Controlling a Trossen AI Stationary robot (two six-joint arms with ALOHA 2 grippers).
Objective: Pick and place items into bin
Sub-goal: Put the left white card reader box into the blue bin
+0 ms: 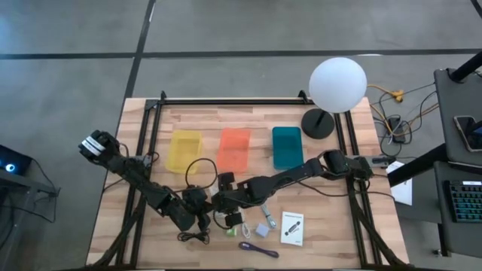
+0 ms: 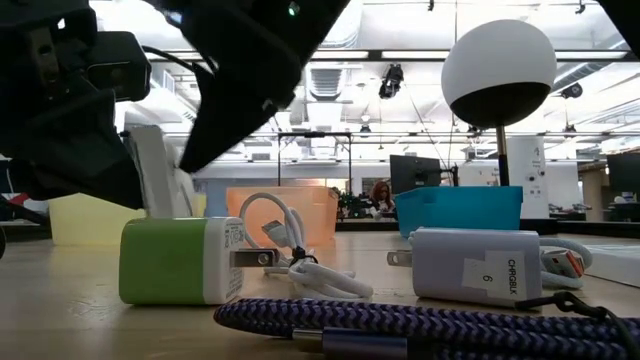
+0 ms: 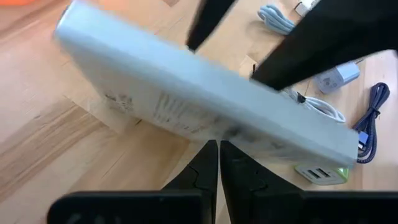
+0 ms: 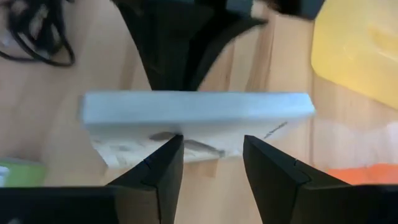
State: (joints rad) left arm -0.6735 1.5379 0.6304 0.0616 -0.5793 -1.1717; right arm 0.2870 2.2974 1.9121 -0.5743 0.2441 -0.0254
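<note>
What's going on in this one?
Both arms meet at the table's front middle around a flat white box tipped up on edge. The left end effector is shut at one edge; the right end effector stands open on the opposite side. The yellow bin, orange bin and teal bin sit behind it.

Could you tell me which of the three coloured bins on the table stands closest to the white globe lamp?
The teal bin, the last of the row, right beside the lamp's black base. The orange bin sits in the middle and the yellow bin at the far end.
</note>
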